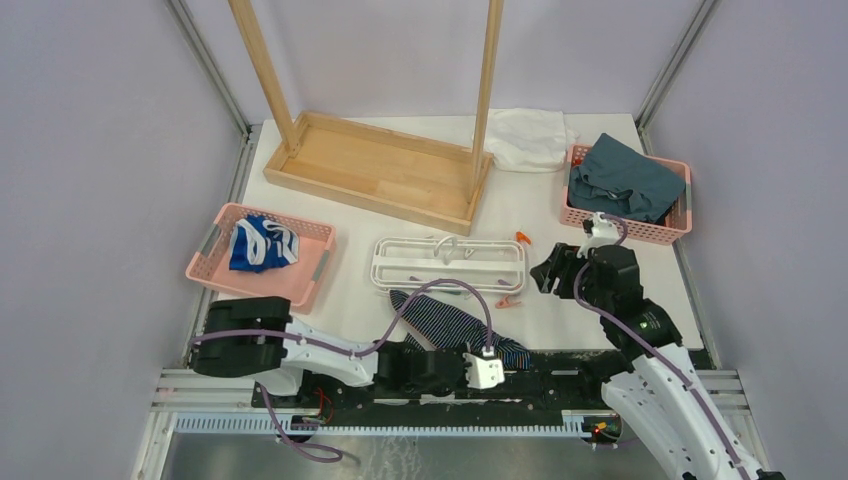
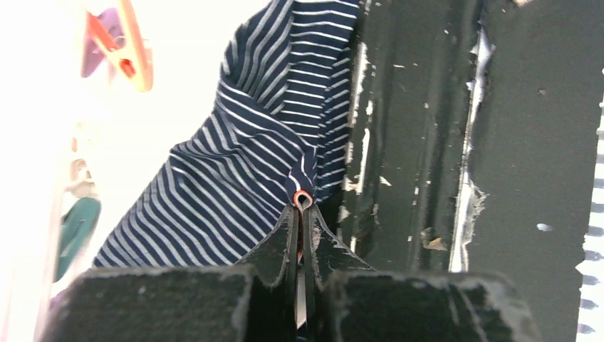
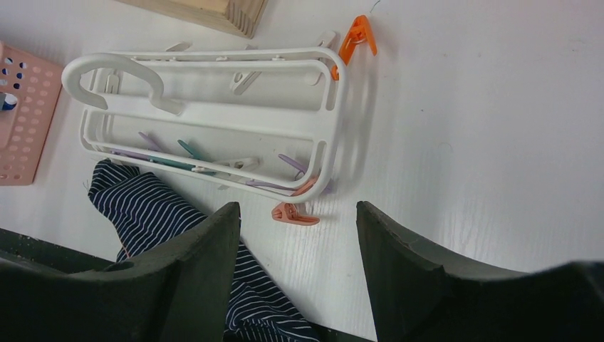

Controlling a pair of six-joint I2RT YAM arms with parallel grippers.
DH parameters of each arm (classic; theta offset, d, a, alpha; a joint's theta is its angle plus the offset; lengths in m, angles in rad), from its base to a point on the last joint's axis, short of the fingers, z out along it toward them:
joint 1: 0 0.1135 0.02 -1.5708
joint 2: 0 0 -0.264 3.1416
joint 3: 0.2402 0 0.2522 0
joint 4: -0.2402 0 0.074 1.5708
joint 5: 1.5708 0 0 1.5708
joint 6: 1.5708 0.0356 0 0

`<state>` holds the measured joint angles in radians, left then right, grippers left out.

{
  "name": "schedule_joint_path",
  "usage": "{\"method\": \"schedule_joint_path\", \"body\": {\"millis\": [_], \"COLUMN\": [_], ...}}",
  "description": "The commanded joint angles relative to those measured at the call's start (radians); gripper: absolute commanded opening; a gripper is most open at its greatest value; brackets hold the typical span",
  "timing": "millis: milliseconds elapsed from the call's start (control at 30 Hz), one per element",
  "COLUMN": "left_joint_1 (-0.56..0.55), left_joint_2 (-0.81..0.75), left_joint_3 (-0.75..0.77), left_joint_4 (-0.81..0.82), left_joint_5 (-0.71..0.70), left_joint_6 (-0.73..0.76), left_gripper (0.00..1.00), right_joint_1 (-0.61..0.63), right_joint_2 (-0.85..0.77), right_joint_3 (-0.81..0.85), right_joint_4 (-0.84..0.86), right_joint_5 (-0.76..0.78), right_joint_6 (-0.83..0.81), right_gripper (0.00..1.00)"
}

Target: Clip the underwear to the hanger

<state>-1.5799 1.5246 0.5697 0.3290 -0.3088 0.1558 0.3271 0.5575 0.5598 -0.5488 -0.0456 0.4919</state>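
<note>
Clamping the underwear (image 2: 235, 178) by its orange-trimmed hem, the left gripper (image 2: 303, 210) should next carry it to the hanger (image 1: 450, 262), the right gripper (image 3: 295, 214) hovering, jaws apart.

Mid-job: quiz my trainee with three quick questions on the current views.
1. True or false: the left hand is shut on the orange-trimmed edge of the dark navy pinstriped boxer shorts.
2. The white plastic rectangular drying hanger is: A) hooked on the wooden rack, B) lying flat on the white table, C) in a pink basket.
3. Fill in: the right hand has its jaws ____.
Key: 1 true; 2 B; 3 open.
</note>
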Motion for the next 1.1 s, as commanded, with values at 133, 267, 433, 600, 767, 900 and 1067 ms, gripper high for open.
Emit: {"method": "schedule_joint_path", "body": {"millis": [133, 267, 433, 600, 767, 900, 1067], "left_joint_1": [0.184, 0.253, 0.303, 0.336, 0.349, 0.363, 0.416], "left_joint_2": [-0.132, -0.077, 0.043, 0.138, 0.12, 0.022, -0.133], "left_joint_3": [0.145, 0.263, 0.386, 0.474, 0.49, 0.469, 0.384], "left_joint_4": [-0.153, -0.244, -0.283, -0.294, -0.292, -0.299, -0.266], "left_joint_5": [0.251, 0.33, 0.499, 0.55, 0.55, 0.535, 0.515], "left_joint_6": [0.172, 0.241, 0.334, 0.343, 0.321, 0.292, 0.21], "left_gripper": [0.03, 0.03, 0.03, 0.13, 0.46, 0.58, 0.59], "right_joint_1": [0.0, 0.0, 0.0, 0.0, 0.0, 0.001, 0.0], "right_joint_2": [-0.008, -0.018, -0.029, -0.061, -0.093, -0.044, 0.129], "right_joint_3": [0.081, 0.083, 0.088, 0.085, 0.068, 0.049, 0.028], "right_joint_4": [-0.013, -0.029, -0.057, -0.097, -0.117, -0.1, -0.013], "right_joint_5": [0.026, 0.063, 0.11, 0.176, 0.208, 0.185, 0.095], "right_joint_6": [-0.002, 0.007, 0.015, 0.029, 0.033, 0.039, 0.073], "right_gripper": [0.69, 0.69, 0.69, 0.69, 0.69, 0.69, 0.7]}}
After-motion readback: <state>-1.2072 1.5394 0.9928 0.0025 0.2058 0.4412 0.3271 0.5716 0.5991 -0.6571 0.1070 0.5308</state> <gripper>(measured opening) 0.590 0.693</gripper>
